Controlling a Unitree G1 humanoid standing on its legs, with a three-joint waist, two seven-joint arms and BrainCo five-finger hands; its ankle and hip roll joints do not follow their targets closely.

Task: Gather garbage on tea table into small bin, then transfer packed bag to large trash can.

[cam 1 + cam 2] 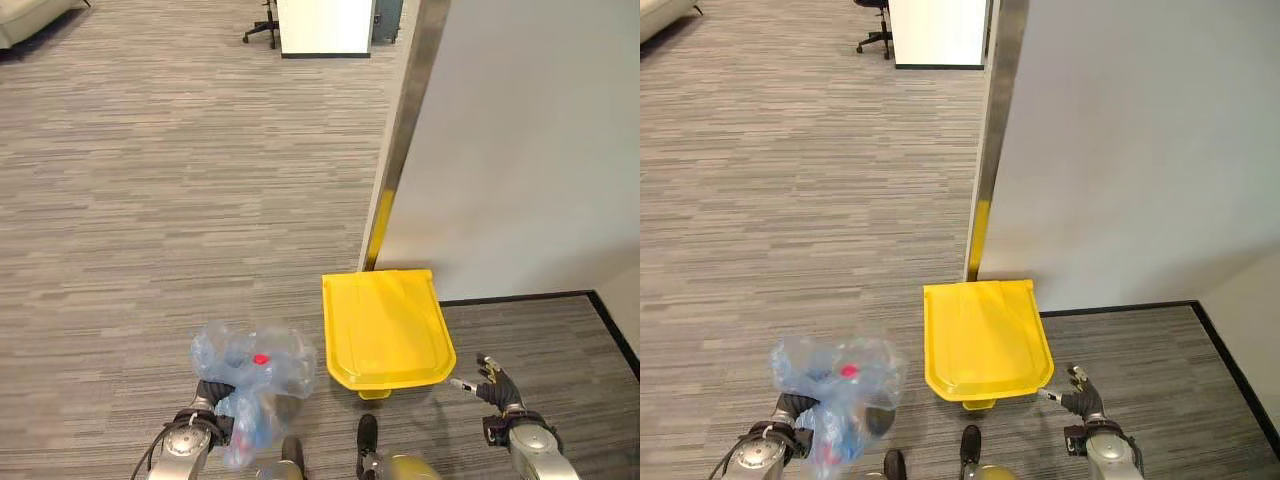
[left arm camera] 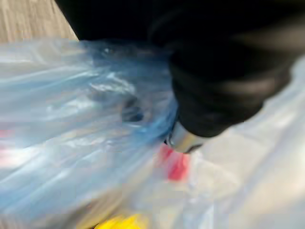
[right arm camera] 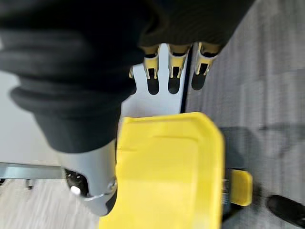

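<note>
Left hand (image 1: 207,397) clutches a crinkly translucent blue garbage bag (image 1: 255,372), lumpy, with red and dark bits showing through; it hangs above the carpet, left of the bin. Right hand (image 1: 491,385) holds nothing, fingers (image 3: 174,67) straight and relaxed, just right of the large trash can (image 1: 385,325). The can's yellow lid is closed, smooth plastic, rounded corners. Floor is grey striped carpet (image 1: 150,200). A plain white wall (image 1: 520,140) with a metal edge strip (image 1: 405,120) stands behind the can; an office chair base (image 1: 262,30) far back.
</note>
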